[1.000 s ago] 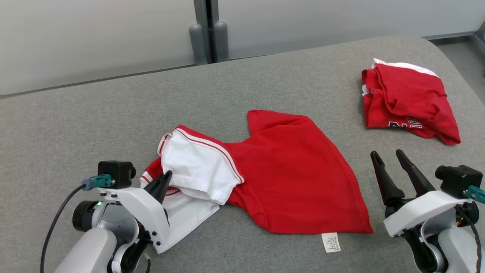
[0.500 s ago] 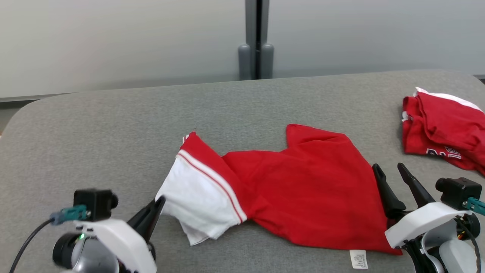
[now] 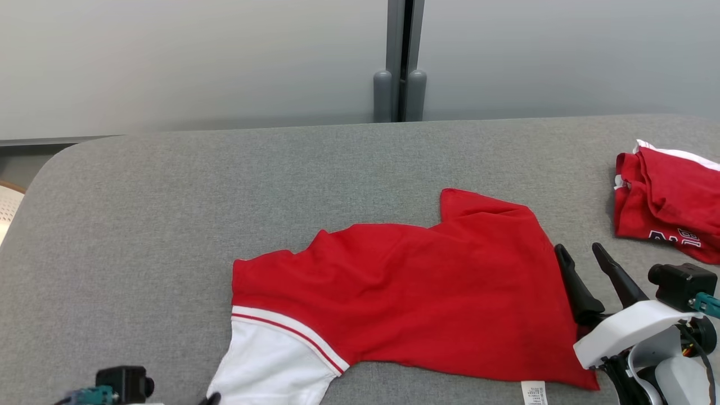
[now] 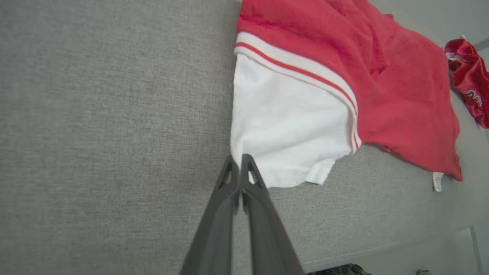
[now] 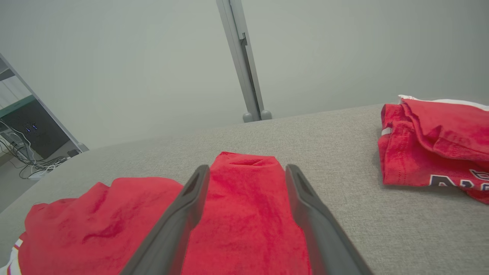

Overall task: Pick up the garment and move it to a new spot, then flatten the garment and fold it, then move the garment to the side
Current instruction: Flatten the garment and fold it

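**Got the red tee by its sleeve corner**

Looking at a red garment [image 3: 422, 292] lying mostly flat, a bit rumpled, across the middle of the grey padded surface [image 3: 169, 214], with its white sleeve [image 4: 282, 130] pointing toward the near edge on the left. Got the left gripper [image 4: 240, 158] right at the near corner of that sleeve, jaws pressed tight together and pinching the white cloth by the look of it. Hard to spot any gap between the two fingers there.

Over on the other side, got the right gripper [image 3: 579, 248] parked just beside the garment's right edge, jaws spread wide and clamped on nothing. From the right wrist view, seeing red cloth through the gap between those fingers, lying on the surface beyond them. Can't tell whether the inner finger actually touches the cloth.

Also spotting a small white label [image 3: 533, 392] sticking out from the hem at the near right corner. Further right, well apart, seeing a second red garment [image 3: 669, 202] bunched into a rough fold, with white trim and some dark lettering. Behind everything, just a plain pale wall with a grey post [image 3: 400, 56].
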